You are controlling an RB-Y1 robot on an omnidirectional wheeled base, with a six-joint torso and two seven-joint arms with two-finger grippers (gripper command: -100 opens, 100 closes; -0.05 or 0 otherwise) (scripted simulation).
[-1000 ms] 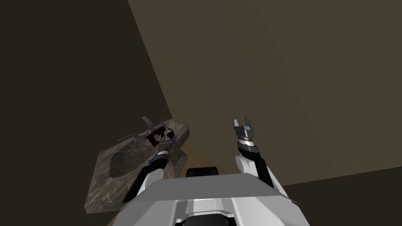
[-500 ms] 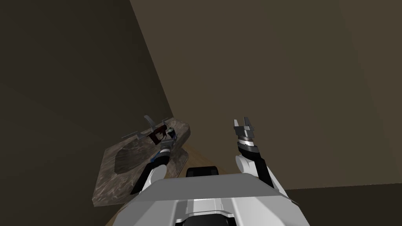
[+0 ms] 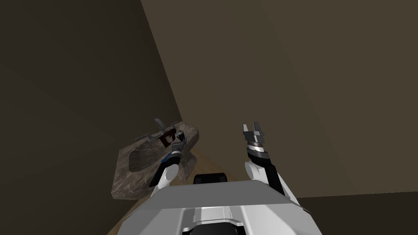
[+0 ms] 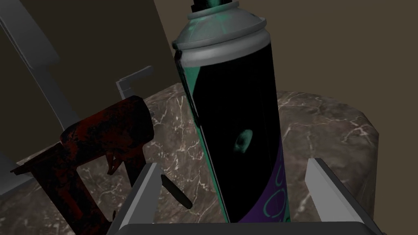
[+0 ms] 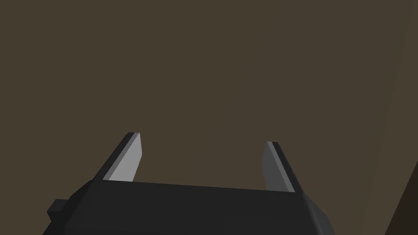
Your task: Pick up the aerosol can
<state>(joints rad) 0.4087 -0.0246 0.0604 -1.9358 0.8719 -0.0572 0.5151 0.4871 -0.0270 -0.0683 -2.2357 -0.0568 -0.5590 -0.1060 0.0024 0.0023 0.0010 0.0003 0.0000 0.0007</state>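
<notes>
On the tabletop (image 4: 326,122), the aerosol can (image 4: 236,122) is being bracketed, untouched, by the wide-open left claw (image 4: 232,163) (right claw (image 5: 202,138): open, empty).

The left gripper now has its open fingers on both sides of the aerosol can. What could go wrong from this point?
1. The aerosol can is tall and stands off-centre in the open left gripper, nearer the finger away from the dark red tool; closing may push and tip it.
2. The other finger is close to that tool and might nudge it.
3. The marble counter ends not far beyond the can, so a tipped can could roll off.
</notes>
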